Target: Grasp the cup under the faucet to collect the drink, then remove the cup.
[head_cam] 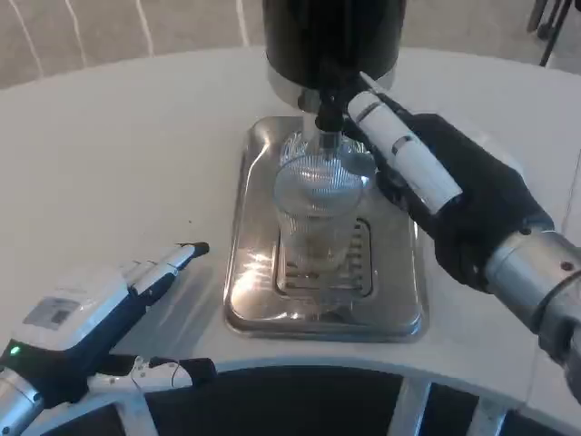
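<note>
Clear ribbed cup (316,211) stands on the steel drip tray (245,272) under the faucet (327,116). Right hand (427,177) reaches to the tap above it; it is not gripping the cup. Left hand (100,313) hovers spread, holding nothing, above the counter (118,154). Filling step; next needs the right hand to work the tap, then lifting clear.

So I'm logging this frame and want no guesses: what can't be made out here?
- Head view: the dispenser is cut off by the top edge.
- The right robot hand covers part of the tap, so the contact there is hidden.
- The cup is clear and blurred; its drink level is unreadable.
- The faucet is too blurred to show flow.
</note>
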Tool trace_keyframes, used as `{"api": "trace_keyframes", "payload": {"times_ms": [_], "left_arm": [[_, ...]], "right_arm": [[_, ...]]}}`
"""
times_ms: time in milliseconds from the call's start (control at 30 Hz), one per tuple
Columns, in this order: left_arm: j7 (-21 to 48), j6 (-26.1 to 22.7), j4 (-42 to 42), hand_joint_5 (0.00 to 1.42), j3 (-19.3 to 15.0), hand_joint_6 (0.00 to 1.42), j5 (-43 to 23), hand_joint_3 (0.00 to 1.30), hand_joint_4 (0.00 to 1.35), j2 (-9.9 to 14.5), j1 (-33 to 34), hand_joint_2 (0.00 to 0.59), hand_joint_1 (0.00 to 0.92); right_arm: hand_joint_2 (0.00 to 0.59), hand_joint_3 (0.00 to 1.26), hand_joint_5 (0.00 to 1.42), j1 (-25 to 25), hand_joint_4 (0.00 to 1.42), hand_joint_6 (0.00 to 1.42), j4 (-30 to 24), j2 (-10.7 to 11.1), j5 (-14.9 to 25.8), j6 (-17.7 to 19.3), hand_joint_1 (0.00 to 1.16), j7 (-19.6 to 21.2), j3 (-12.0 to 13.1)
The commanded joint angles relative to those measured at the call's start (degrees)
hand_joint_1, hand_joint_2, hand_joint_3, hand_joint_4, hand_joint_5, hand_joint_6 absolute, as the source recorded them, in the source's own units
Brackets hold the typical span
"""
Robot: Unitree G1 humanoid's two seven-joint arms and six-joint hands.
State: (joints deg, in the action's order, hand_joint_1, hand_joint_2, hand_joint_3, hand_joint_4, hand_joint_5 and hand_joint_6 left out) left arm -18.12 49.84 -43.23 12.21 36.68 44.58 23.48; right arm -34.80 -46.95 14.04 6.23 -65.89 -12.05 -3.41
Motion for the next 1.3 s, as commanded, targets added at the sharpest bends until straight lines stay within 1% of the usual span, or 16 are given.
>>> {"api": "trace_keyframes", "payload": {"times_ms": [33,133,233,300,433,500,533,567,633,767,900,1033,1067,1100,1167,1300], "left_arm": [[0.9,-0.4,-0.7,0.12,0.4,0.26,0.2,0.08,0.01,-0.1,0.4,0.103,0.044],[1.0,-0.4,-1.0,0.12,0.4,0.26,0.1,0.08,0.01,-0.1,0.6,0.103,0.044],[1.0,-0.5,-1.5,0.12,0.5,0.26,0.0,0.08,0.01,-0.2,0.9,0.103,0.043],[1.0,-0.5,-1.8,0.12,0.5,0.25,0.0,0.08,0.01,-0.3,1.0,0.103,0.043],[1.0,-0.5,-2.7,0.12,0.7,0.25,-0.1,0.08,0.01,-0.5,1.4,0.103,0.043],[1.1,-0.5,-3.2,0.12,0.7,0.25,-0.1,0.08,0.01,-0.6,1.7,0.103,0.043],[1.1,-0.6,-3.4,0.12,0.8,0.25,-0.1,0.08,0.01,-0.6,1.8,0.103,0.043],[1.1,-0.6,-3.7,0.12,0.9,0.25,-0.1,0.08,0.01,-0.6,2.0,0.103,0.043],[1.1,-0.6,-4.1,0.12,0.9,0.25,-0.1,0.08,0.01,-0.7,2.2,0.104,0.042],[1.5,-0.6,-5.1,0.12,1.0,0.24,-0.4,0.08,0.01,-0.9,2.7,0.104,0.042],[2.7,-0.5,-6.3,0.12,0.8,0.24,-1.8,0.08,0.01,-1.5,3.2,0.097,0.032],[6.6,-0.9,-8.1,0.12,-1.6,0.24,-8.8,0.05,0.00,-3.6,3.7,0.096,0.025],[7.8,-1.1,-8.3,0.12,-2.4,0.24,-10.9,0.01,0.00,-4.3,3.7,0.076,0.026],[8.7,-1.3,-8.3,0.12,-3.0,0.24,-12.3,0.00,0.00,-4.7,3.8,0.072,0.027],[10.7,-2.0,-8.1,0.12,-4.6,0.25,-15.8,0.00,0.00,-5.9,3.9,0.057,0.046],[13.3,-3.5,-6.1,0.13,-6.6,0.27,-19.5,0.00,0.00,-8.1,4.5,0.051,0.091]], "right_arm": [[0.484,0.00,0.00,-3.3,0.00,0.03,0.0,4.6,0.2,0.5,0.00,-2.0,-3.8],[0.480,0.00,0.00,-5.4,0.00,0.01,0.3,6.6,0.1,0.6,0.00,-2.3,-5.8],[0.479,0.00,0.00,-8.2,0.00,0.01,0.8,9.0,-0.8,1.1,0.00,-3.0,-8.6],[0.479,0.00,0.00,-10.1,0.00,0.01,1.4,10.8,-2.0,1.8,0.00,-3.6,-11.0],[0.479,0.00,0.00,-12.1,0.00,0.01,2.3,13.3,-4.3,3.3,0.00,-4.2,-14.7],[0.479,0.00,0.00,-13.0,0.00,0.00,2.8,14.8,-6.2,4.6,0.00,-4.6,-17.3],[0.478,0.00,0.00,-13.6,0.00,0.00,3.3,15.8,-7.6,5.8,0.00,-4.9,-19.4],[0.477,0.00,0.00,-13.9,0.00,0.00,3.6,16.4,-8.8,6.8,0.00,-5.1,-21.0],[0.476,0.00,0.00,-14.3,0.00,0.00,4.5,17.0,-11.0,8.4,0.00,-5.6,-23.4],[0.476,0.00,0.00,-14.7,0.00,0.00,5.9,17.4,-14.6,10.7,0.00,-6.6,-26.2],[0.477,0.00,0.00,-14.3,0.00,0.00,7.0,16.8,-17.1,12.2,0.00,-7.8,-26.9],[0.478,0.00,0.00,-13.4,0.00,0.00,7.7,16.3,-18.9,13.4,0.00,-8.8,-26.6],[0.478,0.00,0.00,-13.2,0.00,0.00,7.8,16.2,-19.3,13.6,0.00,-9.1,-26.4],[0.478,0.00,0.00,-12.9,0.00,0.00,7.7,16.1,-19.6,13.7,0.00,-9.4,-26.2],[0.478,0.00,0.00,-12.6,0.00,0.00,7.6,16.0,-20.2,13.9,0.00,-9.8,-26.0],[0.478,0.00,0.00,-11.9,0.00,0.00,7.0,15.5,-21.4,13.7,0.00,-10.9,-25.5]]}}
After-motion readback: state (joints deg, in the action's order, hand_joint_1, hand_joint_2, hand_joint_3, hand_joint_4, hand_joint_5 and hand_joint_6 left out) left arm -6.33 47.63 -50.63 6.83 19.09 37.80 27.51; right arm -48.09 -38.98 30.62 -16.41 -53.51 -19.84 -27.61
